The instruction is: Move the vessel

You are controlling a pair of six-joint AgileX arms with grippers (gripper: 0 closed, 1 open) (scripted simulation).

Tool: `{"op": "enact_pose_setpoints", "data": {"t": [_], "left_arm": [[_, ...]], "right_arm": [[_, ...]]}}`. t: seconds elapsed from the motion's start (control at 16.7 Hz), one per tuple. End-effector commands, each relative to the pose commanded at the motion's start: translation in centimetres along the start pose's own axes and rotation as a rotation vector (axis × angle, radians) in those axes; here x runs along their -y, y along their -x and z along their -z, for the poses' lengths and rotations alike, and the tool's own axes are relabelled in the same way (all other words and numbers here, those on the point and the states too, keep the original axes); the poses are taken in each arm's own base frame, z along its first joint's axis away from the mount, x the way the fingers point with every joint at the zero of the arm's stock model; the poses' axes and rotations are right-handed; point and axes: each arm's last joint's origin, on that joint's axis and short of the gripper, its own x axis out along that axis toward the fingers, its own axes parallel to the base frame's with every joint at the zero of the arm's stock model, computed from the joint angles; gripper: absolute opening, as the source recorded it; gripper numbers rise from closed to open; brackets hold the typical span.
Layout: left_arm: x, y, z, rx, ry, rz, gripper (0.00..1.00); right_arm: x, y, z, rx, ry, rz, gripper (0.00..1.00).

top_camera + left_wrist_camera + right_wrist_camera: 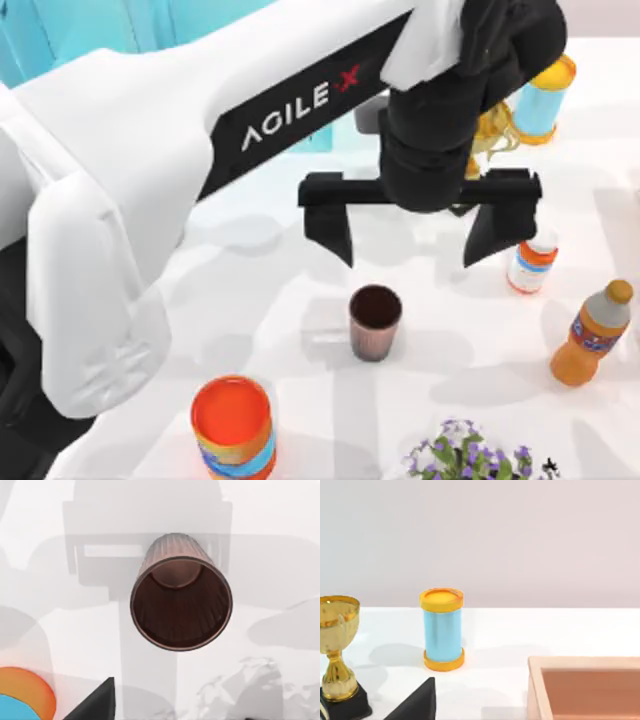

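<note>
The white surface (300, 300) carries everything, and the left arm (180, 130) is the largest thing over it, a white AgileX limb reaching in from 9 o'clock toward the middle. Its black left gripper (418, 245) hangs above the centre with both fingers spread wide, holding nothing.

In the right wrist view, the edge of a shallow pinkish-brown tray (585, 685) sits on the surface, and one dark fingertip of the right gripper (415, 702) juts into view; I cannot tell whether that gripper is spread or closed.

At 6 o'clock stands an orange-and-blue can (233, 428), with a purple-flowered plant (470, 455) to its right. An orange bottle (592, 334) stands at 4 o'clock, and a smaller white bottle (530, 262) at 3 o'clock, just beside the gripper's right finger. A blue can with a yellow lid (545, 98) and a gold trophy (490, 130) stand at 1 o'clock.

The vessel (375, 322) stands upright just below centre, apart from the fingers above it; the left wrist view looks down into its dark interior (181, 602).
</note>
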Motion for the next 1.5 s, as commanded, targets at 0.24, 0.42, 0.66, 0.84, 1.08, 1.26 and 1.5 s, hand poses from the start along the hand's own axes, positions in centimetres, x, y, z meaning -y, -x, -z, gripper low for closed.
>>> {"op": "enact_pose_setpoints", "data": {"t": [0.24, 0.42, 0.66, 0.84, 1.08, 1.26, 1.5], "left_arm": [[0.3, -2.7, -0.2, 0.003, -0.004, 0.001, 1.00], [0.3, -6.6, -0.2, 0.001, -0.003, -0.001, 1.00], [0.1, -9.8, 0.1, 0.000, -0.003, -0.001, 1.00], [0.1, -9.9, 0.2, 0.000, -0.003, -0.002, 1.00], [0.1, -9.9, 0.2, 0.000, -0.003, -0.002, 0.77], [0.1, -9.9, 0.2, 0.000, -0.003, -0.002, 0.55], [0.1, -9.9, 0.2, 0.000, -0.003, -0.002, 0.25]], "right_arm": [[0.0, 0.0, 0.0, 0.000, 0.000, 0.000, 1.00], [0.0, 0.0, 0.0, 0.000, 0.000, 0.000, 1.00], [0.0, 0.0, 0.0, 0.000, 0.000, 0.000, 1.00], [0.0, 0.0, 0.0, 0.000, 0.000, 0.000, 1.00], [0.0, 0.0, 0.0, 0.000, 0.000, 0.000, 1.00], [0.0, 0.0, 0.0, 0.000, 0.000, 0.000, 1.00], [0.0, 0.0, 0.0, 0.000, 0.000, 0.000, 1.00]]}}
